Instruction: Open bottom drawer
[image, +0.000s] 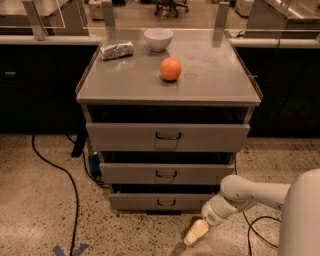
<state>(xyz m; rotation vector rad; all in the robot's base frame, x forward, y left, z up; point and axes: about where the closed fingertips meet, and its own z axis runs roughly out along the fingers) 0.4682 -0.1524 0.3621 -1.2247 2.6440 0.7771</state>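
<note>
The bottom drawer (150, 202) is the lowest of three grey drawer fronts in a metal cabinet. Its front stands about level with the drawers above, and its small dark loop handle (166, 202) is at mid-front. My gripper (196, 233) hangs low by the floor, to the right of and a little below that handle, apart from the drawer. Its pale fingertips point down and left. The white arm (250, 194) reaches in from the right edge.
An orange (170, 69), a white bowl (158, 39) and a foil packet (117, 50) sit on the cabinet top (210, 75). Black cables (60, 172) trail on the speckled floor at left and beside the arm at right (250, 235). Dark counters stand behind.
</note>
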